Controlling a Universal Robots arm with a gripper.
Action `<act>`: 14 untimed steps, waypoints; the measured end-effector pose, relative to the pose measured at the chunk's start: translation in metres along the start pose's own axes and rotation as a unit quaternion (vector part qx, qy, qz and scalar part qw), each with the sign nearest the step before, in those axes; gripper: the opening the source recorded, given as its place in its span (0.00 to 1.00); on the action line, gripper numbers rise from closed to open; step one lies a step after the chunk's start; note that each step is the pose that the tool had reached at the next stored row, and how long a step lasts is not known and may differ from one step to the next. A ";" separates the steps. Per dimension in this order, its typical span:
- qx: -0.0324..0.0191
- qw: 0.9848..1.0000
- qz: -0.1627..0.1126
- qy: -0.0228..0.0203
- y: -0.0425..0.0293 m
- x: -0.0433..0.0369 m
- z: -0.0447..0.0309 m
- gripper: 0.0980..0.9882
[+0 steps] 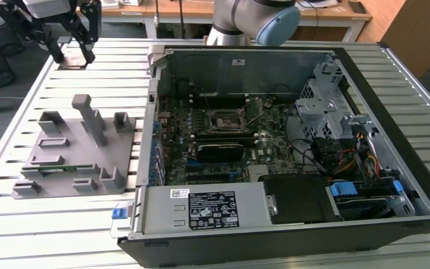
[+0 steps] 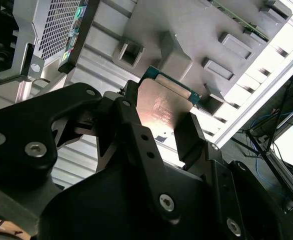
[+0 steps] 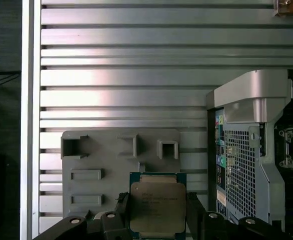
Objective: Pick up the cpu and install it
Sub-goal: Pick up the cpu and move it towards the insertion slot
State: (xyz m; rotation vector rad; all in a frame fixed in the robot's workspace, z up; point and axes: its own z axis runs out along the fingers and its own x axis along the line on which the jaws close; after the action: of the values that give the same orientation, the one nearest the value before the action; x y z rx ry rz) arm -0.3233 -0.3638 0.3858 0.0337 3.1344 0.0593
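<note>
The black gripper (image 3: 158,212) is clenching the cpu (image 3: 158,202) by two opposite edges in both wrist views. Its matte fingers (image 2: 189,132) are pressing on the thin green rim around the pale, brushed-metal square plate. In the exterior view the gripper is hanging in the upper corner on the exterior view's left, over the ribbed aluminium worktop (image 1: 88,224). The flat pale piece between its tips is probably the chip, though it is hard to make out there. Lower in that frame, the grey moulded fixture plate (image 1: 73,154) with boxy holders is lying just beside the open computer case (image 1: 275,249). Inside the case, the square black-framed socket (image 1: 225,119) is sitting on the motherboard (image 1: 271,126).
</note>
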 end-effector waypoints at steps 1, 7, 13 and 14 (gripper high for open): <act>0.000 1.000 0.000 0.000 0.0001 -0.0010 0.0000 0.49; 0.000 1.000 0.000 0.000 0.0009 -0.0072 0.0001 0.49; 0.000 1.000 0.000 0.000 0.0017 -0.0134 0.0001 0.49; 0.000 1.000 0.000 0.000 0.0018 -0.0146 0.0002 0.49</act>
State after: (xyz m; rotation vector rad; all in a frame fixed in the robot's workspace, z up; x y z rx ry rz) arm -0.3087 -0.3623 0.3858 0.0338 3.1344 0.0590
